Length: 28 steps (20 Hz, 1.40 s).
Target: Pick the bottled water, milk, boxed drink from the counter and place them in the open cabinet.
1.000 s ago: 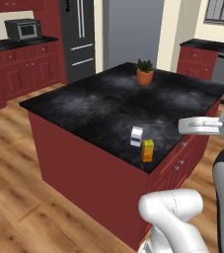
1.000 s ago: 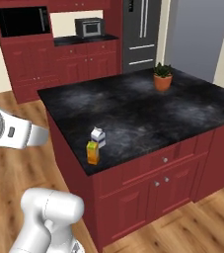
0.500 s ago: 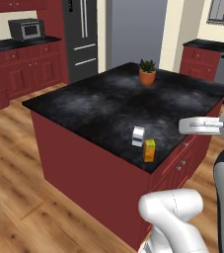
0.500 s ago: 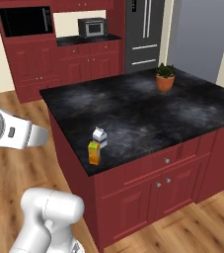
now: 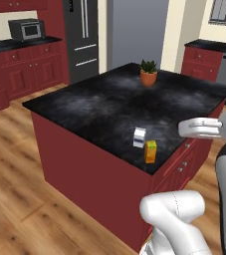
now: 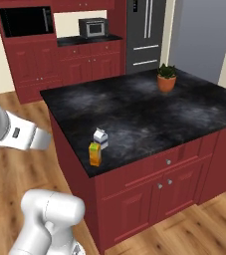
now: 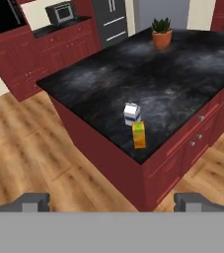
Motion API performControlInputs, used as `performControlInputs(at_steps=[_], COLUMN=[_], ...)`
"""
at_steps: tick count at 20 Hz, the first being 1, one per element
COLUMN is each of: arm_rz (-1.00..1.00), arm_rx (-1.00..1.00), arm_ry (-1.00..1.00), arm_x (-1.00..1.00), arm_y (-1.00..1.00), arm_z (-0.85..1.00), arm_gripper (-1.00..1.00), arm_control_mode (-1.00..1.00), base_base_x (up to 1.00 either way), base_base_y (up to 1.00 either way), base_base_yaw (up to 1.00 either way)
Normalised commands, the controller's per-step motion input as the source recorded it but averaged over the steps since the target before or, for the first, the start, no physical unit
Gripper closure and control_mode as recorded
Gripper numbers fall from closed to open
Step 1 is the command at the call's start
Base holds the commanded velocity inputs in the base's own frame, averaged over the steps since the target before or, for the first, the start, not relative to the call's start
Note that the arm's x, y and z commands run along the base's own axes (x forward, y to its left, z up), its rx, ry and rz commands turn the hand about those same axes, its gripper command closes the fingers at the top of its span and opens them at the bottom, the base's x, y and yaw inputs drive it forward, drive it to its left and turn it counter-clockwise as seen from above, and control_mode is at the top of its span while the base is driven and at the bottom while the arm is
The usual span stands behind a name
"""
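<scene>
Progress: by my judgement the task is at its very beginning; nothing is lifted and nothing is placed yet.
Milk: the milk (image 5: 140, 137) stands upright on the worktop (image 5: 109, 107), near the front corner closest to the robot. It is a white carton with a blue band.
Boxed drink: the boxed drink (image 5: 150, 151) stands upright just beside the milk, a little nearer to the worktop edge. I cannot tell if the two touch. The hand view shows the same pair, the boxed drink (image 7: 139, 135) below the milk (image 7: 131, 112).
Bottled water: I cannot find it on the part of the worktop that I see.
Open cabinet: I cannot make out a cabinet with a bare shelf; the red cabinets (image 6: 84, 62) along the far wall have closed doors.
Claw: the claw (image 7: 111, 201) hangs over the wooden floor, well apart from the worktop. Its two tips stand wide apart and hold nothing.
What is left: all three things must be picked and carried to the cabinet. The robot must first come closer, I think.
Writing and brands: no words can be read. The cartons are too small, and only colours show.
Other things: a potted plant (image 5: 148, 72) stands far back on the worktop, and a microwave (image 6: 93, 27) sits in the wall niche.
</scene>
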Motion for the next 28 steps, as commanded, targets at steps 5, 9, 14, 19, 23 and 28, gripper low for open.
performControlInputs(at_steps=[5,9,14,19,23,28], arm_rz=[0.00,0.00,0.00,0.00,0.00,0.00], arm_rx=[0.00,0.00,-0.01,-0.03,-0.04,-0.04], arm_ry=[0.09,0.03,0.07,0.14,0.09,0.04], arm_x=[0.06,0.00,0.00,0.14,0.26,0.37], arm_y=[0.00,0.00,0.00,0.00,0.00,0.00], arm_z=[-0.06,-0.10,-0.22,-0.26,-0.21,-0.28], arm_gripper=[-1.00,-1.00,-1.00,-1.00,-1.00,-1.00], arm_control_mode=[-1.00,-1.00,-1.00,-1.00,-1.00,-1.00], base_base_x=[0.00,0.00,0.00,0.00,0.00,0.00], base_base_y=[0.00,0.00,0.00,0.00,0.00,0.00], base_base_yaw=[0.00,0.00,0.00,0.00,0.00,0.00])
